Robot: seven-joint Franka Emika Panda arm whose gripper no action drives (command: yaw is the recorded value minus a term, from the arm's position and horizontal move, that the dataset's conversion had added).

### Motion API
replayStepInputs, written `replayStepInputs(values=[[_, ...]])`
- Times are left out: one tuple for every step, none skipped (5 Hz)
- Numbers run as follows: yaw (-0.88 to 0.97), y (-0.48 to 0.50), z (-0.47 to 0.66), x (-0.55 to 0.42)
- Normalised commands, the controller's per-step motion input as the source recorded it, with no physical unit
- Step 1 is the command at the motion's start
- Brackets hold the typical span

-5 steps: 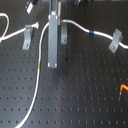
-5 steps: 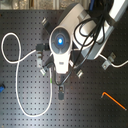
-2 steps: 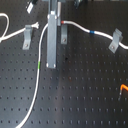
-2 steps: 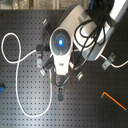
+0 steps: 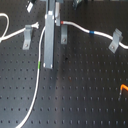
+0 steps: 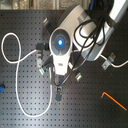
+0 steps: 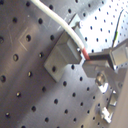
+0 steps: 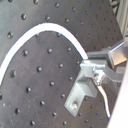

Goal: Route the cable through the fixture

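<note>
At the middle fixture (image 7: 62, 55), gripper (image 7: 89, 60) clenched on cable (image 7: 60, 22) at red band; seating underway, next clip lies toward 3 o'clock in the first exterior view.

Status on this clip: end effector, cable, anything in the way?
End effector shut on cable at its red band. Cable lying across a grey fixture clip, not yet seated. Nothing blocking that the views show.

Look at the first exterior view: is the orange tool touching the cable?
No. The orange tool lies alone at the right edge, apart from the cable.
</note>
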Motion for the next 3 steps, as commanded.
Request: replayStepInputs(values=[[-0.05, 0.093, 0.57, -0.125], [-0.03, 0.178, 0.63, -0.076], [-0.04, 0.096, 0.45, -0.077]])
